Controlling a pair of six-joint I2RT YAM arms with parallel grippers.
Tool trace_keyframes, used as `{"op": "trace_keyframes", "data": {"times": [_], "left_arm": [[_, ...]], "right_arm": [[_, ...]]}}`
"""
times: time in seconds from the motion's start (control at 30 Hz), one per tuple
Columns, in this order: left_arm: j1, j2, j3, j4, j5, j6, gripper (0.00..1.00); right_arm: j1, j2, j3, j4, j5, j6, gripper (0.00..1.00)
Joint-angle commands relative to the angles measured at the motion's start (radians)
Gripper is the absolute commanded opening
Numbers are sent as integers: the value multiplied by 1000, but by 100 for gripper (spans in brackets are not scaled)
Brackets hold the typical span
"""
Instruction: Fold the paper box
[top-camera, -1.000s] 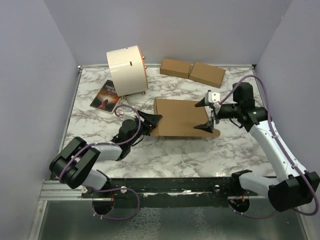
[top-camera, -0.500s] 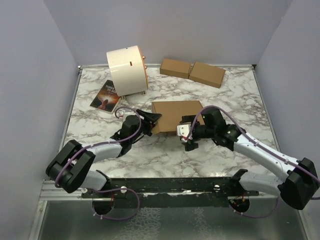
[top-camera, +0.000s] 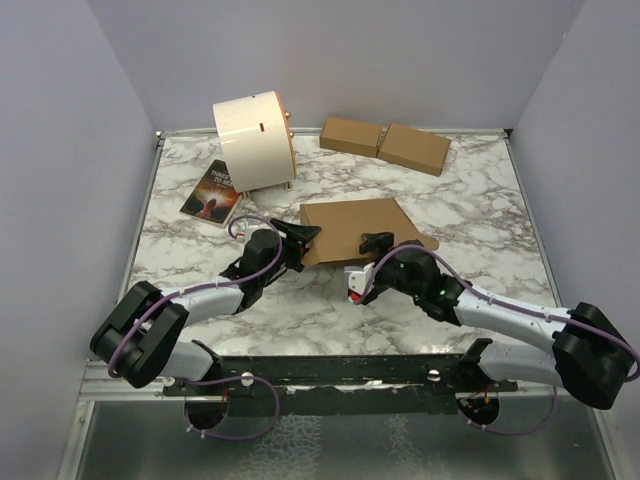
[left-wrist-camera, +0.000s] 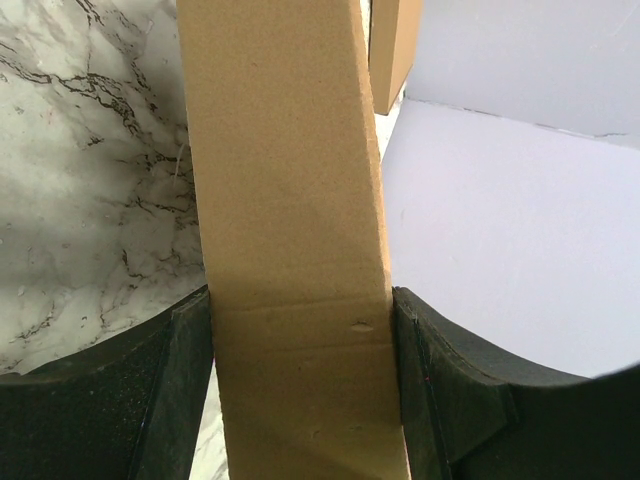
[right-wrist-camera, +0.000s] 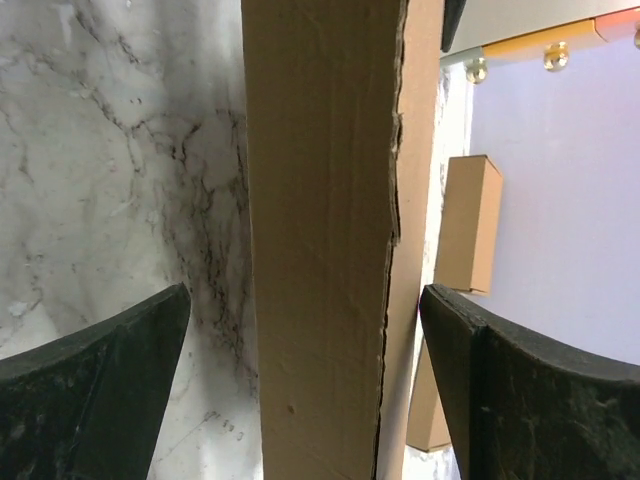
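Looking at the paper box (top-camera: 350, 225) here: large plain brown cardboard die-cut mailer, flat and rectangular, parked mid-way across the white marble table (top-camera: 470, 200), long axis running 9 to 3 o'clock. Got the left gripper (top-camera: 303, 240) at the box's 9 o'clock end, partly closed and pinching a raised side wall, jaws tight against cardboard on both sides in the wrist view. Got the right gripper (top-camera: 366, 262) at the 6 o'clock edge, spread fully wide, straddling the near wall with a gap on either side, so holding nothing. Looks half-formed: top panel tilted, rounded tab (top-camera: 425, 243) poking out toward 4 o'clock, one ragged cut edge up close. Probably needs the right closing on that near wall next.
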Motion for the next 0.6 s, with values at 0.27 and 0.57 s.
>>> {"op": "trace_keyframes", "data": {"times": [0.27, 0.57], "left_arm": [[-4, -10, -1, 12, -10, -32, 33], [-3, -21, -12, 17, -16, -31, 39]], "right_arm": [[18, 72, -47, 283, 121, -76, 70], [18, 48, -39, 258, 100, -27, 57]]}}
